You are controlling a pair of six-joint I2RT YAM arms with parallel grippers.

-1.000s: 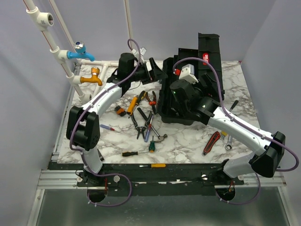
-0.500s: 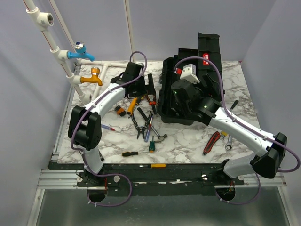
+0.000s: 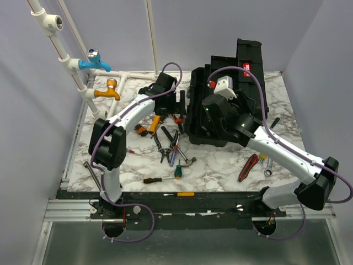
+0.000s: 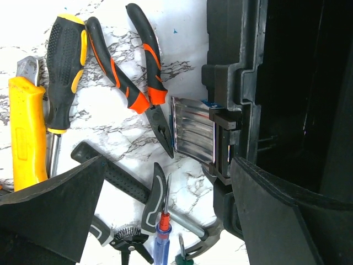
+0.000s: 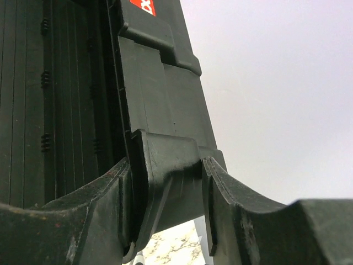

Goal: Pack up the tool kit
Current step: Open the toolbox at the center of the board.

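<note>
The right gripper [image 5: 168, 165] first: its two black fingers [image 5: 94, 215] sit either side of a raised lug on the rim of the hinged lid [image 5: 160, 99] of the large black plastic toolbox [image 3: 194, 124]. From the wrist view we see them pressed in on it, a clamp on the lid's edge. That lid stands up, tilted, at the far right side of the box. The body lies open on the white marble-patterned table [image 3: 220, 171], towards the back and right of centre. A red label [image 3: 246, 67] shows on the raised lid.

Over to the left gripper [image 4: 165, 165] — jaws spread wide, nothing between them. It hangs above the table just beside the toolbox's left wall. Under it we look down on:
- orange-and-black long-nose pliers [image 4: 129, 83]
- a black-and-yellow-handled screwdriver [image 4: 63, 66]
- a yellow flat-bodied tool [image 4: 25, 132]
- a black-handled hammer [image 4: 118, 179]
- a small blue-handled screwdriver [image 4: 164, 243]

All of them lie loose on the marble, outside the box.

Further out, from above, a red-and-black utility knife and a small silver wrench [image 3: 268, 168] lie near the right arm, well apart from that pile. A yellow-handled screwdriver [image 3: 182, 194] rests at the table's near edge. At the far left we have a blue tap [image 3: 94, 61] and an orange tap [image 3: 107, 91] on white pipes [image 3: 74, 74].
</note>
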